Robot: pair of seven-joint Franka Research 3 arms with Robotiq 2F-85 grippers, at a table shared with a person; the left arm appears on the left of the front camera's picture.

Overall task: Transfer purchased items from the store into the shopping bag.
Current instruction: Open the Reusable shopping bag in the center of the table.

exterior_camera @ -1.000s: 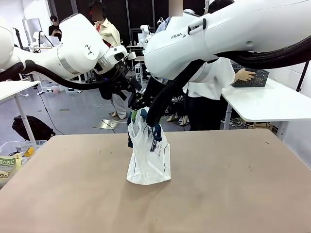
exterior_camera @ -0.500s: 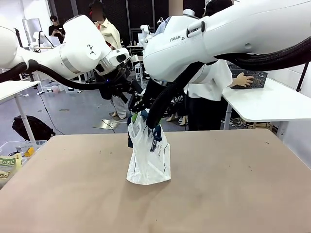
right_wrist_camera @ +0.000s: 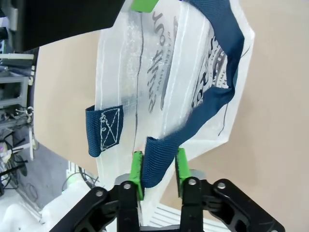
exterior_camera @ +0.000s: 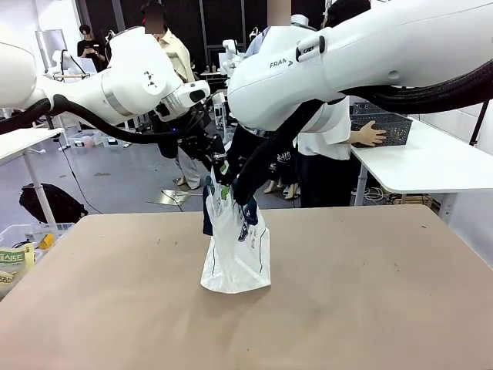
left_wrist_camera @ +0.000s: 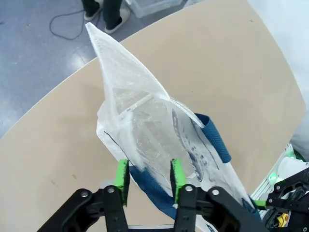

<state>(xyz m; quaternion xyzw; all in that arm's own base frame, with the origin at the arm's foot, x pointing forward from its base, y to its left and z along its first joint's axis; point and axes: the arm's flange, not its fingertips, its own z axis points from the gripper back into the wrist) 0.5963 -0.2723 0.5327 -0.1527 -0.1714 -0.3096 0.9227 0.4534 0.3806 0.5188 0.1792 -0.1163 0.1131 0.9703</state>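
Observation:
The shopping bag (exterior_camera: 235, 254), whitish crinkly plastic with navy handles, stands upright on the tan table (exterior_camera: 362, 301) left of centre. Both arms meet above its mouth. My left gripper (exterior_camera: 221, 167) hangs at the bag's top; in the left wrist view its green pads (left_wrist_camera: 123, 181) stand apart on either side of the bag's rim (left_wrist_camera: 145, 159), and a navy strap (left_wrist_camera: 149, 186) lies between them. In the right wrist view my right gripper (right_wrist_camera: 158, 168) has its pads (right_wrist_camera: 137, 169) against both sides of a navy handle (right_wrist_camera: 159, 162). What is inside the bag cannot be seen.
A person stands behind the table, one hand (exterior_camera: 368, 135) on a dark lattice basket (exterior_camera: 393, 123) on a white side table (exterior_camera: 431, 166). A clear bin with packets (exterior_camera: 19, 250) sits low at the left. Free tabletop lies on both sides of the bag.
Both grippers' jaws have narrowed around the bag's top. My left gripper has moved slightly down towards the rim. The person's hand has slid the basket leftward.

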